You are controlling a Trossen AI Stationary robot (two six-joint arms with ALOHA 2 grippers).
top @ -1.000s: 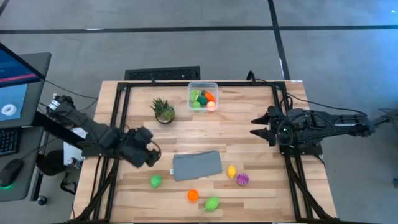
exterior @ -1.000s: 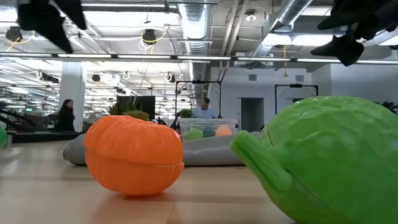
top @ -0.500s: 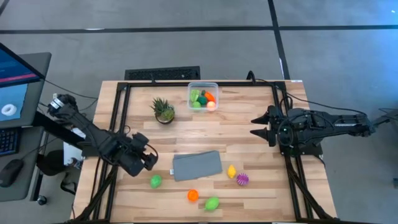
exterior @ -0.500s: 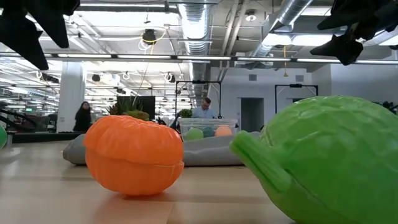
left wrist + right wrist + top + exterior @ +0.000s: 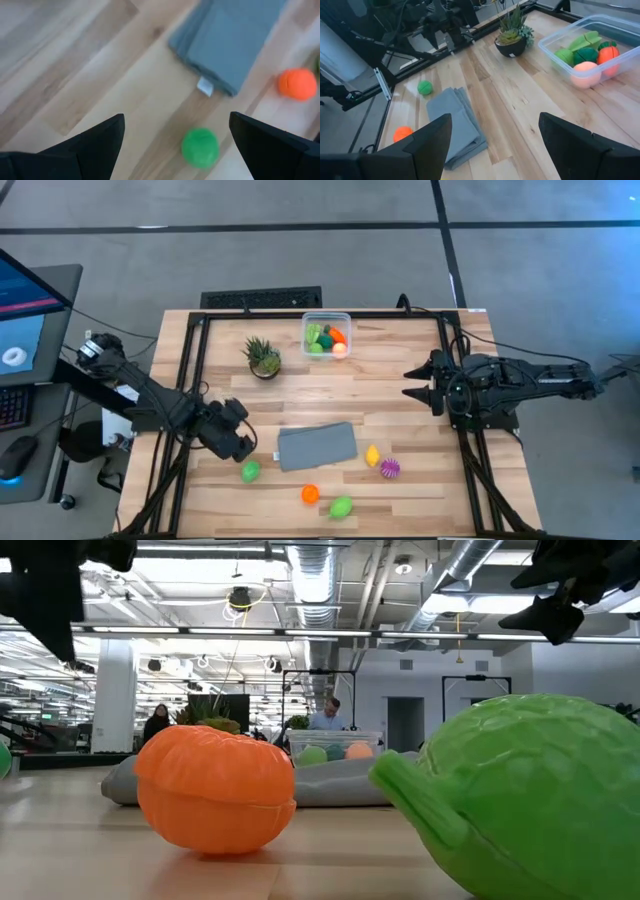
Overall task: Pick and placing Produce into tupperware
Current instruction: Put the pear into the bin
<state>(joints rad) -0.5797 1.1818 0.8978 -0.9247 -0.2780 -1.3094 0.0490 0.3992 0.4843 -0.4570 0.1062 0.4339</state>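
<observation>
Light falls on me evenly from overhead. In the low view, strip lamps (image 5: 250, 632) on the hall ceiling glow white and flare a little, and my arms against them are plain black shapes. The tabletop (image 5: 400, 370) is bright throughout, with no hard glare; the shadows under the potted plant (image 5: 263, 357) and grey cloth (image 5: 317, 446) are soft and short. My left wrist view is smeared all over: the green ball (image 5: 200, 147) and orange ball (image 5: 298, 84) have fuzzy edges. At table height, the big green fruit (image 5: 515, 795) close to the lens is soft, and the tub (image 5: 335, 746) far back is small and hazy.
</observation>
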